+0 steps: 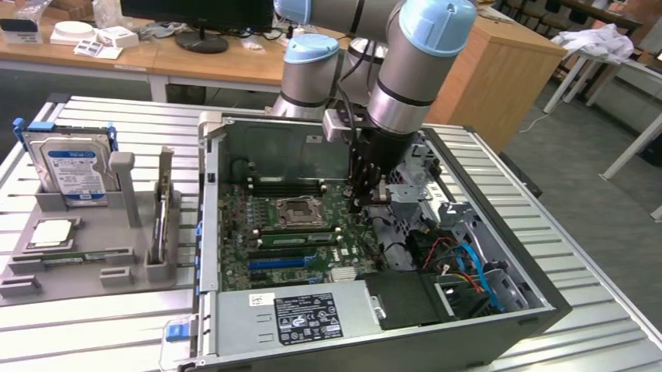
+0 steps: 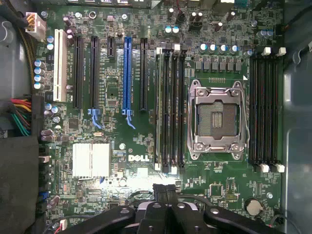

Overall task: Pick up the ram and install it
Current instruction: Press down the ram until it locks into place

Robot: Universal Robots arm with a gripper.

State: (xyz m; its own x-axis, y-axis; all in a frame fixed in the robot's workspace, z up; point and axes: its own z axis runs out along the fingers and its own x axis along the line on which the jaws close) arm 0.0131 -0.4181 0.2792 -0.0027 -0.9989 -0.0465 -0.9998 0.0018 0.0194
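Observation:
The ram [image 1: 296, 238] is a long green stick standing in a memory slot beside the empty processor socket [image 1: 296, 210] on the motherboard of the open computer case [image 1: 212, 232]. In the wrist view the ram [image 2: 159, 117] stands in the outermost slot of the bank next to the socket [image 2: 217, 119]. My gripper [image 1: 364, 195] hangs inside the case over the board, close to one end of those slots and apart from the ram. Its dark fingertips [image 2: 161, 189] are pressed together, so the gripper [image 2: 165, 190] is shut with nothing in it.
A grey fixture [image 1: 114, 267] at the exterior view's left holds a hard drive [image 1: 74, 172], a silver processor chip [image 1: 52, 232] and another green stick [image 1: 79, 254]. Cables and drive bays [image 1: 466, 263] fill the case's right side. A power supply [image 1: 300, 314] sits at its near edge.

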